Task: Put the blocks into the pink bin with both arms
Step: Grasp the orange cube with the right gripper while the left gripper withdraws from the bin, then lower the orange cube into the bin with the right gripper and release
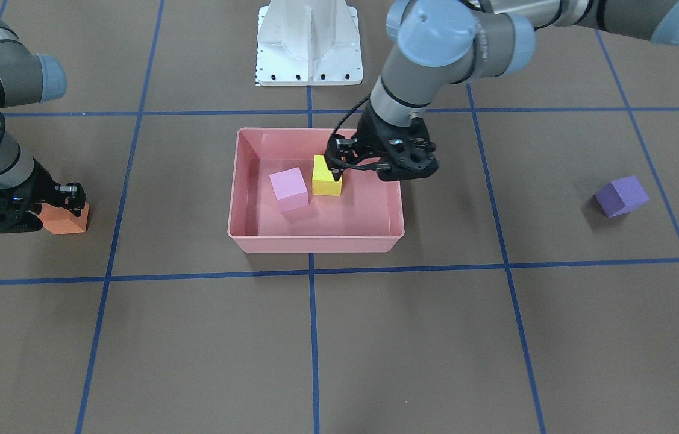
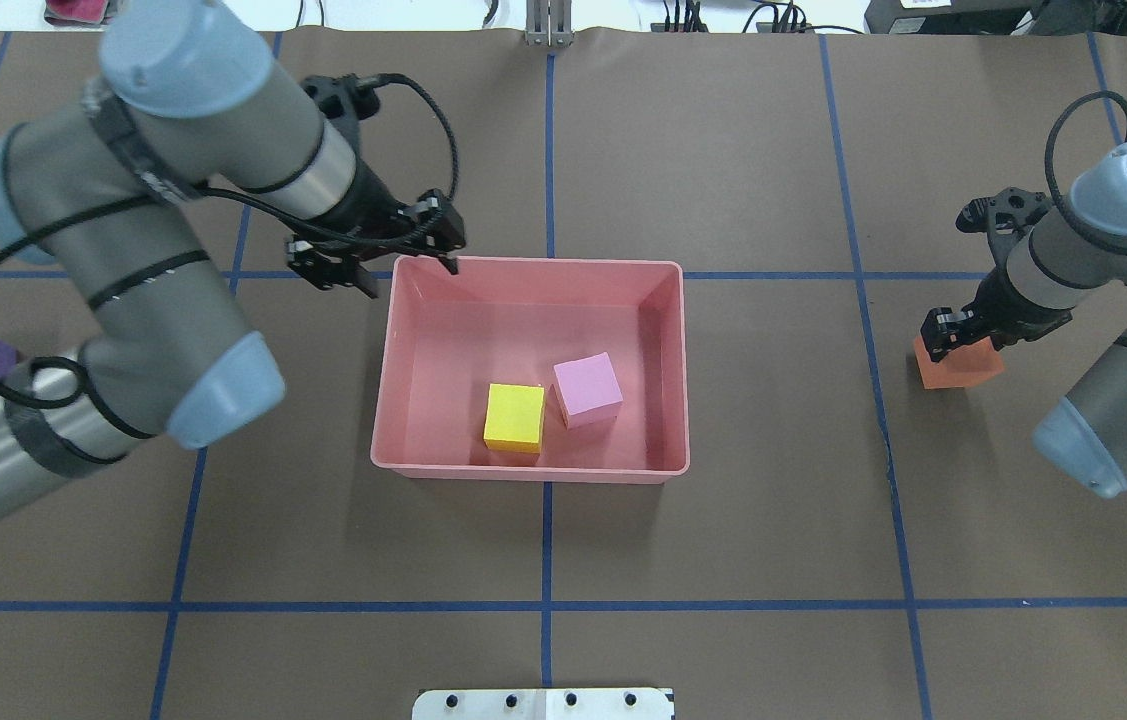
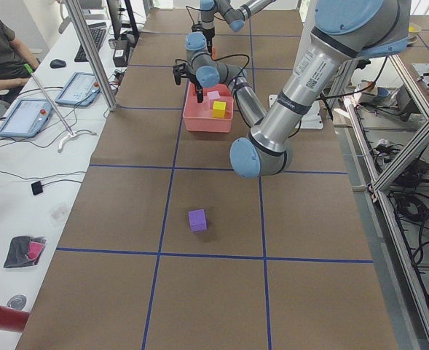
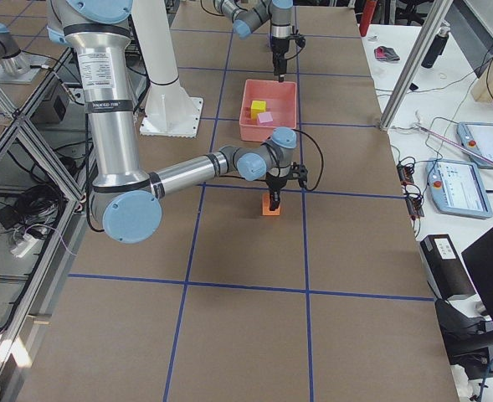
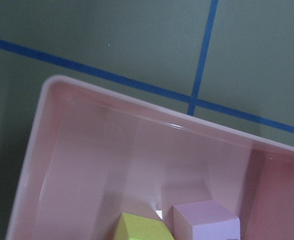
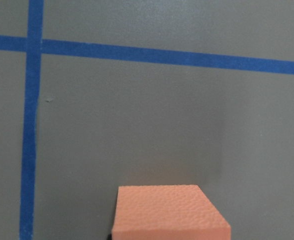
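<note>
Orange block (image 2: 963,368), on the tabletop well apart from the pink bin (image 2: 533,265), is engaged from above by the right gripper (image 2: 968,335) (pinch by jaws cannot be told) and is judged due for lifting binward; left gripper (image 2: 410,278) jaws are seen spread, empty, over the bin's corner.

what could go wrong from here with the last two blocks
1. The right pincer sits over the orange block, but whether it is clamped cannot be seen; a loose grip might drop the block on the way.
2. The left pincer hangs above the pink bin's left end; if the other comes in now, they may collide.
3. The yellow block and pink block lie near the bin's middle, so the orange one could land on them and tumble out.
</note>
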### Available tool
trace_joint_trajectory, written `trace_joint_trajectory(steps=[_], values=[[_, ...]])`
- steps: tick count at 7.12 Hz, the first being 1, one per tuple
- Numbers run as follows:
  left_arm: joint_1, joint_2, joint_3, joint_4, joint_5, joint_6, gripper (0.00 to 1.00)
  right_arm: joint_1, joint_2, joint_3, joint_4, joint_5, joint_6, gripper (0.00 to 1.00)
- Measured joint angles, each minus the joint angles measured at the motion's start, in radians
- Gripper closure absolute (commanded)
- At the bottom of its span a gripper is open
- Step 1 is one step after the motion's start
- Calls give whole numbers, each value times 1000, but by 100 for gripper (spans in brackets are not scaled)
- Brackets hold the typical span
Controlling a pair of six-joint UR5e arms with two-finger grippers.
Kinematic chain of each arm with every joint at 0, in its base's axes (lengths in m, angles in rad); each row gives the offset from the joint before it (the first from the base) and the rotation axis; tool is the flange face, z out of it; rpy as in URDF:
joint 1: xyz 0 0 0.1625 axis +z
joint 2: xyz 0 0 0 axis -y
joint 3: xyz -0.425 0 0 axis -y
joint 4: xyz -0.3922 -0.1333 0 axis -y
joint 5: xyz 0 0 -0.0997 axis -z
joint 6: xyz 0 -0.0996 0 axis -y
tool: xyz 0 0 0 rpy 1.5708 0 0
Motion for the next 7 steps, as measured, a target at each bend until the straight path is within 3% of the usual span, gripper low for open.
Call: trace_joint_trajectory(steps=[1, 3, 5, 7], values=[[-96, 126, -54, -2, -64, 196, 12, 14, 35, 23, -13, 30, 45, 100], [-273, 339, -79, -8, -136, 635, 12, 28, 235, 48, -158, 61, 212, 100], [-413, 437, 4, -11, -153, 1012, 12, -20, 432, 54, -283, 48, 396, 100], [-512, 456, 133, -13, -167, 1267, 11, -156, 539, 55, -303, -51, 568, 100]])
